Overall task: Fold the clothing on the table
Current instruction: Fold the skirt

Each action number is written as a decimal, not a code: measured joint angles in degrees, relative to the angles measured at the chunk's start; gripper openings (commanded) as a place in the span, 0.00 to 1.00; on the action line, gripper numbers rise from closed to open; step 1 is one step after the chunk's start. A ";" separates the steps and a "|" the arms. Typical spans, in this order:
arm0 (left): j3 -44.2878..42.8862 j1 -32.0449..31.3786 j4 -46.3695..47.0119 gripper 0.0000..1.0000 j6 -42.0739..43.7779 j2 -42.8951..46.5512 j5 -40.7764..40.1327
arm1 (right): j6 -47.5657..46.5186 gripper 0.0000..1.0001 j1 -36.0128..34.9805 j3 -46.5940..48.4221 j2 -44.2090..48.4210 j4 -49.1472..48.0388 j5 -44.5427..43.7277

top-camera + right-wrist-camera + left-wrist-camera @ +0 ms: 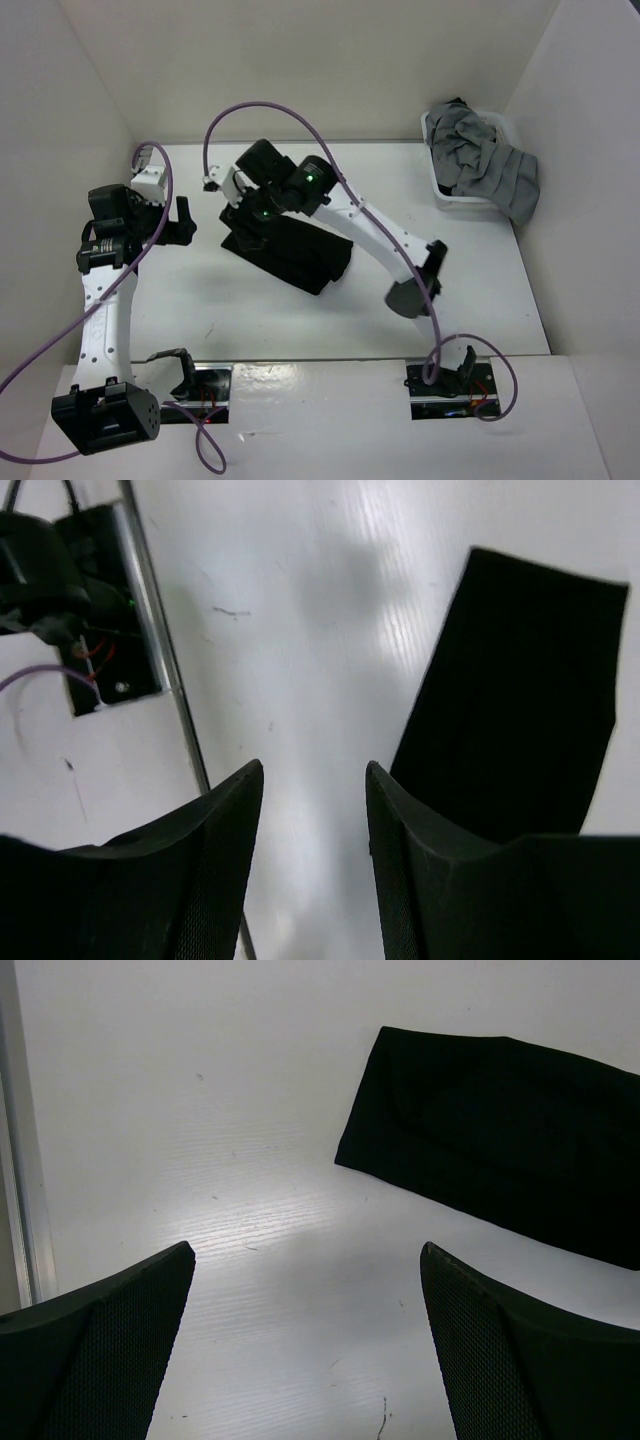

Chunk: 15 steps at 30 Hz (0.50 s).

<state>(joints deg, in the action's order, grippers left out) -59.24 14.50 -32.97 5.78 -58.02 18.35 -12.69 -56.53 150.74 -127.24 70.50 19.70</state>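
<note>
We find the black clothing (300,255) folded flat on the table (450,310), the right gripper (315,770) parted and empty at its left end, still moving, the left gripper (305,1250) wide open beside it.

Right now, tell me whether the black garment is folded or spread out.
Folded. The black garment lies flat on the table as a compact, straight-edged rectangle; no sleeves or legs stick out.

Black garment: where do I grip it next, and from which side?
Probably the black garment's short end facing the open left hand, with the right hand coming from above: it lies flat, folded, with that edge free on the table.
</note>
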 measured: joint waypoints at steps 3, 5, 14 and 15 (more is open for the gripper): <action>0.02 0.00 -0.02 0.99 0.00 0.04 0.00 | 2.05 0.51 -1.77 -20.59 13.31 -6.60 -6.62; 0.02 0.00 -0.02 0.99 0.00 0.11 -0.07 | 2.80 0.51 -3.10 -30.97 21.38 -10.56 -10.40; 0.55 0.00 0.39 0.99 0.00 -0.04 -2.80 | 5.16 0.50 4.96 -68.22 41.42 -34.93 -11.54; 0.55 0.00 0.50 0.99 0.00 -0.39 -3.34 | 5.27 0.50 5.86 -71.60 41.35 -37.13 -11.67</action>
<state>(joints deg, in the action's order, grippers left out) -58.70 14.50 -32.47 5.78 -58.41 15.00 -7.42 -50.68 79.13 -85.89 33.36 8.03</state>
